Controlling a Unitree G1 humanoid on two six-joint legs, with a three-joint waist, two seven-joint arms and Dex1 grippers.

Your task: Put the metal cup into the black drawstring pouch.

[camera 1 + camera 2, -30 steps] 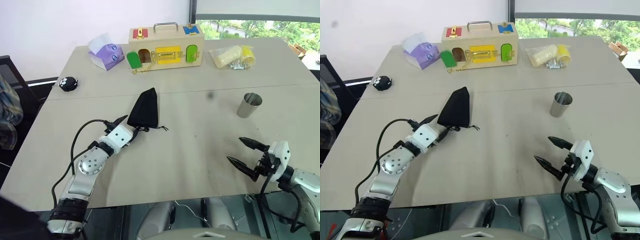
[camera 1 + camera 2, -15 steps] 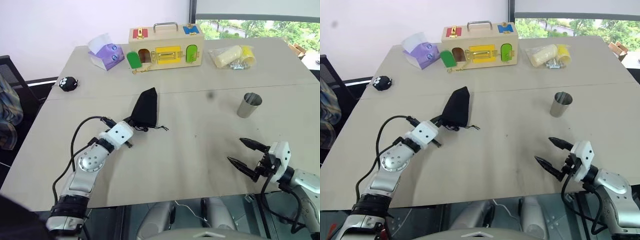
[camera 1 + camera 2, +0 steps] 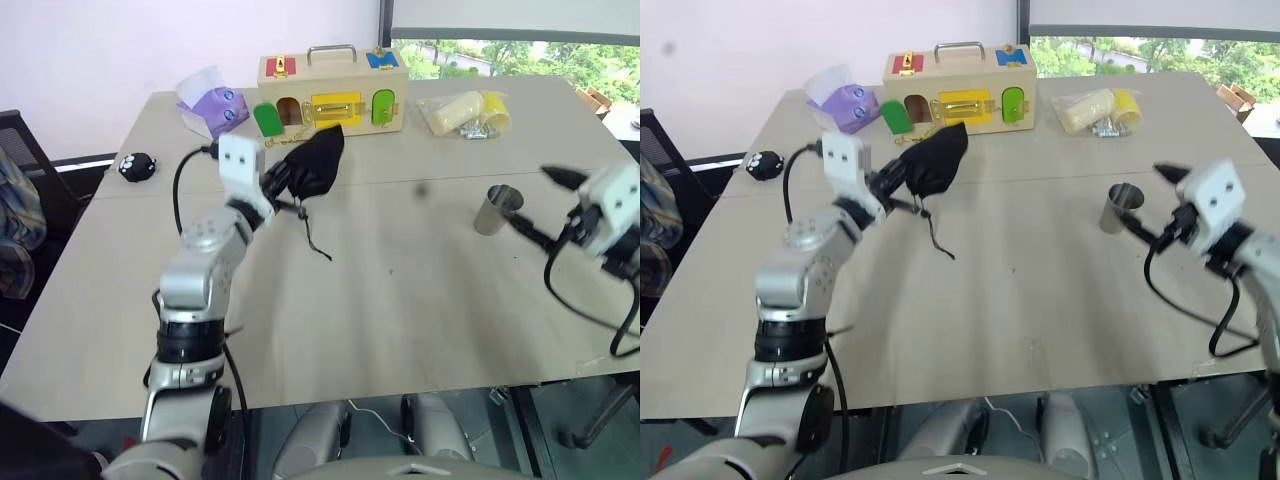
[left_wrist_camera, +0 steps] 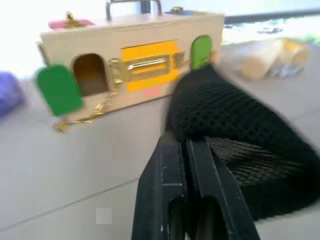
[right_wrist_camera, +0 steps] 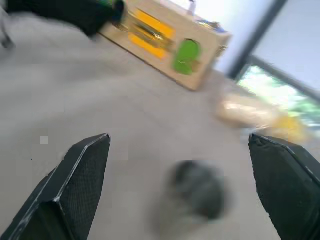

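The black drawstring pouch (image 3: 318, 160) hangs in the air above the table, in front of the wooden box. My left gripper (image 3: 282, 186) is shut on the pouch's lower edge, and its cord (image 3: 314, 236) dangles below. In the left wrist view the two fingers (image 4: 170, 170) are pressed together on the black mesh fabric (image 4: 240, 135). The metal cup (image 3: 497, 210) stands upright on the table at the right. My right gripper (image 3: 542, 204) is open and raised just right of the cup, fingers pointing toward it. The cup (image 5: 197, 192) shows blurred between the spread fingers.
A wooden lock box (image 3: 333, 95) with coloured doors stands at the back centre. A purple tissue pack (image 3: 213, 108) lies to its left, a clear bag of yellow items (image 3: 465, 112) to its right. A small black round toy (image 3: 135, 167) sits near the table's left edge.
My left gripper shut on the pouch and lifted it off the table, up and toward the box. My right gripper rose and moved forward beside the cup, staying open.
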